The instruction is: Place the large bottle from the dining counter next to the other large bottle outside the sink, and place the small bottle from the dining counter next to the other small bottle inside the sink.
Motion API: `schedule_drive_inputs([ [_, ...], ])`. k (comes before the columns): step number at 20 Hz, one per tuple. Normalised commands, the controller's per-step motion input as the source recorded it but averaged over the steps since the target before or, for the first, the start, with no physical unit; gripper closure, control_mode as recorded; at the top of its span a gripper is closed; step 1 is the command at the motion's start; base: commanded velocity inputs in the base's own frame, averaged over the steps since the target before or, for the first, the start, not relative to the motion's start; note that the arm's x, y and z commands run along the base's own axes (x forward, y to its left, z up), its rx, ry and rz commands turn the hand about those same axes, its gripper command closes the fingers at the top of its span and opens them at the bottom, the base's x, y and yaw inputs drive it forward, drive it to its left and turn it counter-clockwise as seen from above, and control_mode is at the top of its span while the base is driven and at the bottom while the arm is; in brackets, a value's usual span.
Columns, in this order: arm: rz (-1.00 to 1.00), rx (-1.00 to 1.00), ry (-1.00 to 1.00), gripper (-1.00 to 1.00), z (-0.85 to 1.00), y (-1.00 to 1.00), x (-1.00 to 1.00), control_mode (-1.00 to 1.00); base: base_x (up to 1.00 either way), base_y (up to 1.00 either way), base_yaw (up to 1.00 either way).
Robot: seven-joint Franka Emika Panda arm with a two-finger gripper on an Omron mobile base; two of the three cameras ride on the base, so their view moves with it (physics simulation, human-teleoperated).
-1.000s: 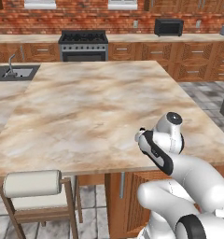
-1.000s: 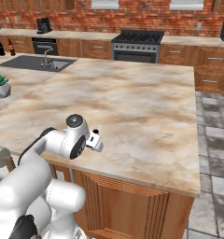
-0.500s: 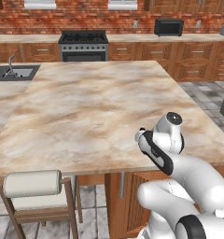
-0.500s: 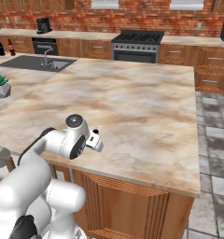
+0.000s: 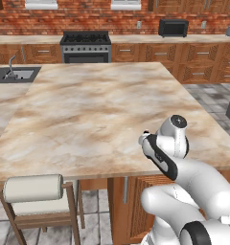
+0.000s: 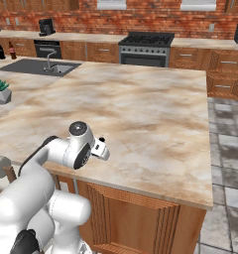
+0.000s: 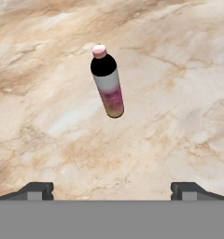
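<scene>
Gripper (image 7: 112,190) spread wide, one small bottle (image 7: 108,82) on dining counter (image 7: 179,70), untouched.

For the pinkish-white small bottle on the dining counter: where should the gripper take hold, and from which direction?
Judging by the hand view, the small bottle stands upright on the dining counter under the open gripper, pale cap uppermost. Best to grip the straight labelled body below the dark shoulder, coming down from above with one finger on each side. The cap end narrows and would likely slip; the cylindrical body gives parallel contact.
</scene>
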Motion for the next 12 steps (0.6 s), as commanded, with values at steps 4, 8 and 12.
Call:
schedule_drive_inputs([
  [4, 0.00, 0.00, 0.00, -1.00, 0.00, 0.00, 0.00, -1.00, 0.00, 0.00, 0.00],
  [8, 0.00, -0.02, 0.00, -1.00, 0.00, 0.00, 0.00, -1.00, 0.00, 0.00, 0.00],
  [12, 0.00, -0.09, 0.00, -1.00, 0.00, 0.03, 0.00, -1.00, 0.00, 0.00, 0.00],
])
